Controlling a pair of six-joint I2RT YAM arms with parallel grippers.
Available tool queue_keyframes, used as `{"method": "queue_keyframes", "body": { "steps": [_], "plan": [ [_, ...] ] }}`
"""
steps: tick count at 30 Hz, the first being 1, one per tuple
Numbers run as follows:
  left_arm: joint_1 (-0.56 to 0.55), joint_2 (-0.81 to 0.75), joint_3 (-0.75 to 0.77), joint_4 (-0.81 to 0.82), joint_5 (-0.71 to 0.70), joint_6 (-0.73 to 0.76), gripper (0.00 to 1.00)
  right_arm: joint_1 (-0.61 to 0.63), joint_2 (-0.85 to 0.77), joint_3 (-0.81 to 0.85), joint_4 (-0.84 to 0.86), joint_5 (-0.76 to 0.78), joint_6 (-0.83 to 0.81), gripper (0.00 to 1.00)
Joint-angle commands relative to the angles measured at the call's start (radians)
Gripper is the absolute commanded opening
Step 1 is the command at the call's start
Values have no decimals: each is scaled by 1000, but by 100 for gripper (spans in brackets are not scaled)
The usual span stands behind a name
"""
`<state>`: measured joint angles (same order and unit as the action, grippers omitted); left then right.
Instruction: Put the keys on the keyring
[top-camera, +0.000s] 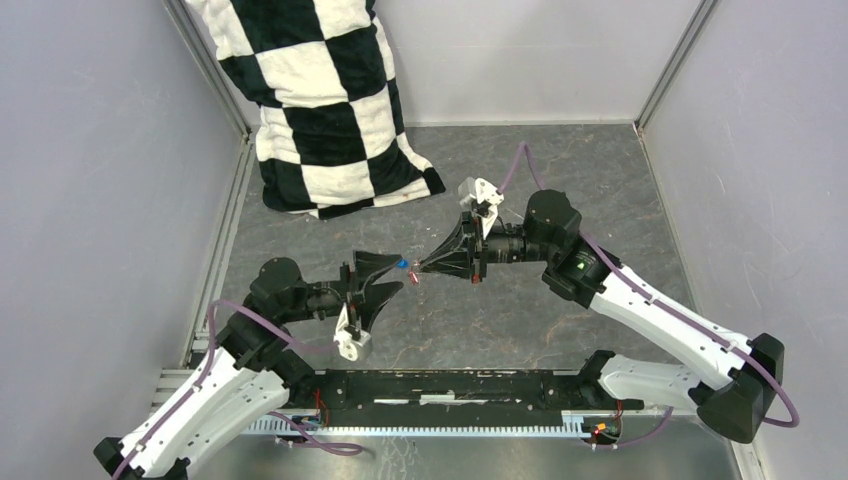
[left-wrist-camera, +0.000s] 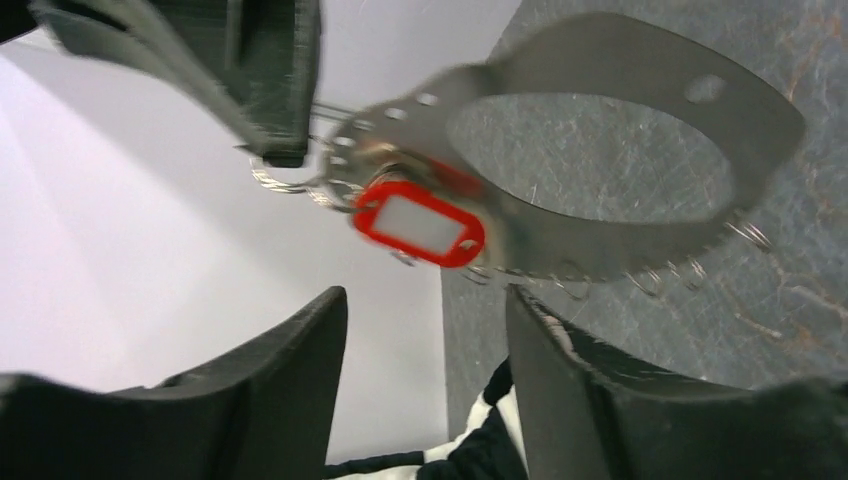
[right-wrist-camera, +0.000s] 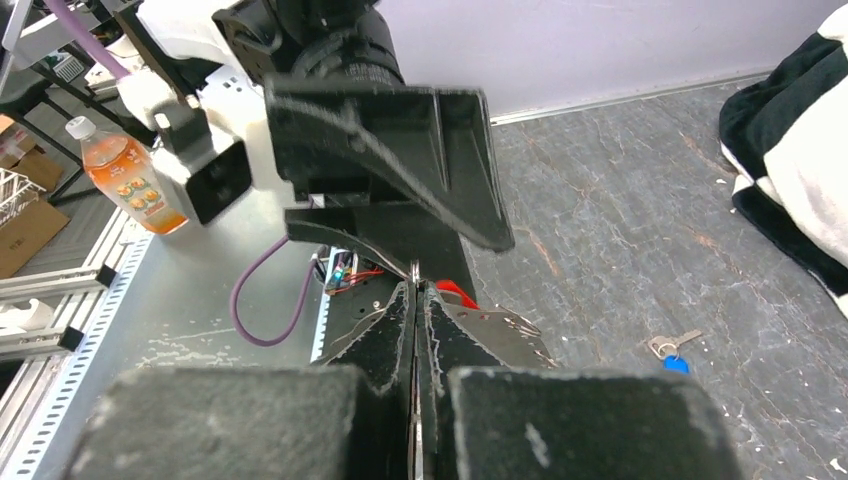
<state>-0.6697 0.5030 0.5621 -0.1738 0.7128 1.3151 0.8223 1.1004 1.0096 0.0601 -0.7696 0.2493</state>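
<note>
the keyring (left-wrist-camera: 600, 45) sits between your left gripper (top-camera: 397, 274) and right gripper (right-wrist-camera: 416, 292), one key (left-wrist-camera: 420, 222) against it, other key (right-wrist-camera: 672, 352) on the table (right-wrist-camera: 620, 200).

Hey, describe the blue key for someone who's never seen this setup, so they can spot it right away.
In the right wrist view, take the grey marbled table and look right of the shut right gripper, below the checkered cloth. The blue key lies there alone, a small metal piece with a blue plastic head. Its only lookalike, the red key, is up against the keyring.
</note>
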Motion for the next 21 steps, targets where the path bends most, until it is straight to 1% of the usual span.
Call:
{"method": "queue_keyframes", "body": {
  "steps": [1,2,3,4,6,8,9,11,14,16,18,21],
  "plan": [
    [1,11,154,-85,39,-245,74,-4,-43,-24,166,7,20,0],
    [1,19,176,-103,53,-293,79,-3,-51,-37,186,9,16,0],
    [1,31,215,-119,82,-371,88,-3,-64,-58,215,14,14,0],
    [1,45,241,-119,100,-468,93,-3,-73,-77,246,19,8,0],
    [1,80,278,-105,144,-643,98,-3,-91,-118,309,25,12,0],
    [1,123,308,-80,183,-794,97,-4,-102,-153,380,20,16,0],
    [1,148,324,-78,201,-866,95,-4,-110,-176,433,22,33,0],
    [2,196,353,-85,227,-930,87,-4,-120,-212,523,25,53,0],
    [2,255,387,-59,247,-1043,65,-3,-140,-272,659,43,98,0],
    [2,281,401,-38,252,-1092,52,-4,-152,-317,744,67,125,0],
    [1,290,406,-30,241,-1119,49,-3,-160,-350,813,90,148,0],
    [2,286,406,-14,234,-1140,49,-4,-162,-372,839,105,157,0]
  ]
}}
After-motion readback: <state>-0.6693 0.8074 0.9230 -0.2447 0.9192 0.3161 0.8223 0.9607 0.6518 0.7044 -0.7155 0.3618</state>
